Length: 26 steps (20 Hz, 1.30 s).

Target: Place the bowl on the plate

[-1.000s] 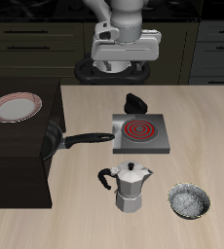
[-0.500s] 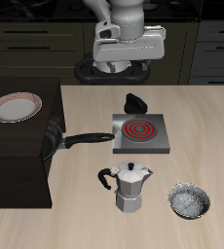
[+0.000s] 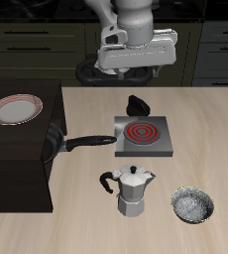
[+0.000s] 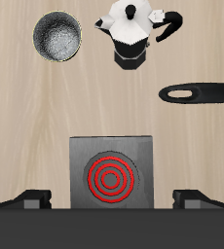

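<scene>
While the bowl (image 3: pixel 192 205) sits upright on the light wooden table (image 3: pixel 86 198) near its front edge, nothing touches it; its speckled white-grey inside faces up, and the wrist view shows it (image 4: pixel 56 35) the same way, round and dark-walled. Just beside it stands the silver moka pot (image 3: pixel 133 190), lid knob up, handle turned away from the bowl. Farther back lies the grey square stove plate (image 3: pixel 142 134) with its red coil rings, and a small black wedge-shaped object (image 3: pixel 139 103) rests behind it. A black frying pan (image 3: pixel 58 145) reaches its long handle toward the stove plate, its dish at the edge of the dark raised counter (image 3: pixel 17 149). On that counter, well apart from the bowl, lies the plate (image 3: pixel 14 110), white with a thin red-brown ring, carrying nothing. The gripper (image 3: pixel 133 67) hangs high over the back of the table, above the stove plate; in the wrist view its two fingertips (image 4: pixel 36 197) stand wide apart with nothing between them.
</scene>
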Available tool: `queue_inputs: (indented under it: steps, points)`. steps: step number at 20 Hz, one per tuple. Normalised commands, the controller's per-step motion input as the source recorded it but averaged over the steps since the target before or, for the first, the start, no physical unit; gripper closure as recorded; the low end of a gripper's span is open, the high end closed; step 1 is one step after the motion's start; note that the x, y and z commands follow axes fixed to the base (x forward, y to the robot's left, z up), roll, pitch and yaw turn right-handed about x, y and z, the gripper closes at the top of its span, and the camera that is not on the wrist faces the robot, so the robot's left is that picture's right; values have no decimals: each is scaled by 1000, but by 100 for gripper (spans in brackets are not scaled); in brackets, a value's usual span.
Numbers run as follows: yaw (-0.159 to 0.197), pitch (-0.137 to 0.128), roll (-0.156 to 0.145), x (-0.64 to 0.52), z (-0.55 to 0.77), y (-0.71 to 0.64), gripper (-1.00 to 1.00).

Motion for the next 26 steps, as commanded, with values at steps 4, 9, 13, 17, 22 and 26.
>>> queue_inputs:
  steps: [4, 9, 13, 17, 22, 26]
  points:
    - [-20, 9, -12, 372, 73, 171, -100]
    - [4, -8, -1, 366, 65, 226, -100]
    - [15, 2, 18, 350, 17, 163, -100]
    - [2, 2, 2, 388, 8, 175, -100]
    - [14, -22, 0, 332, 126, 155, -100]
    - [11, -28, 32, 379, 222, 194, -100]
